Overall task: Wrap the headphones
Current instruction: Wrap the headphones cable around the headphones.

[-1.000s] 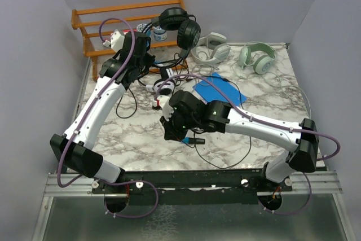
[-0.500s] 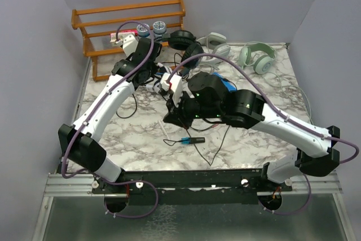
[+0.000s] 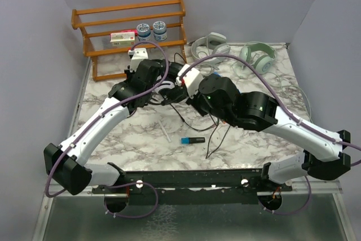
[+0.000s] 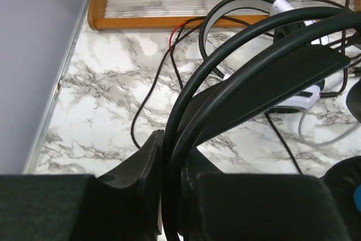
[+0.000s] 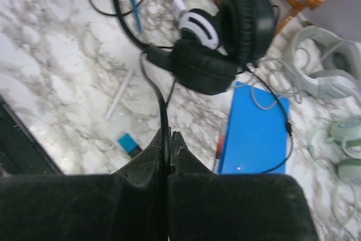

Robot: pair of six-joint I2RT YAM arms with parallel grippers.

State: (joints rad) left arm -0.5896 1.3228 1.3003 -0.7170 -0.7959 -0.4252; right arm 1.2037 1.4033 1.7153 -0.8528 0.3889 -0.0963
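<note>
Surface [image 3: 130,139]: white-and-grey marble, strewn with loose cable in the middle and on the far side.
Rack [image 3: 127,9]: orange wood, far left; a small box and two round tins on its shelf.
Left arm [image 3: 101,125]: lowered slightly since a second ago, still well above the surface by the rack.
Right arm [image 3: 282,122]: swung from near-centre toward the far side, now meeting the left one.
Black headphones [image 4: 265,77]: still held up in front of the rack, slightly lower than before.
Other pairs: white-and-black pair [image 5: 197,26] lying beside the black cups; pale grey-white pair [image 3: 210,46] and a greenish one [image 3: 256,56] untouched at far right.
Blue sheet [image 5: 254,134]: flat, just right of the black cups.
Left hand [image 4: 174,150]: closed tight on the headband of the black headphones.
Right hand [image 5: 168,139]: pinched fully closed on the thin black cable [image 5: 161,97].
Meaning for the task: judged early; band steadied and cable drawn out, yet no turns wound on.
Small items: blue-and-black stick [image 3: 193,140] and white stick [image 3: 165,131], near centre, unmoved.
Writing: red-marked box label and tin lids too small to read; no brand legible on any pair.
</note>
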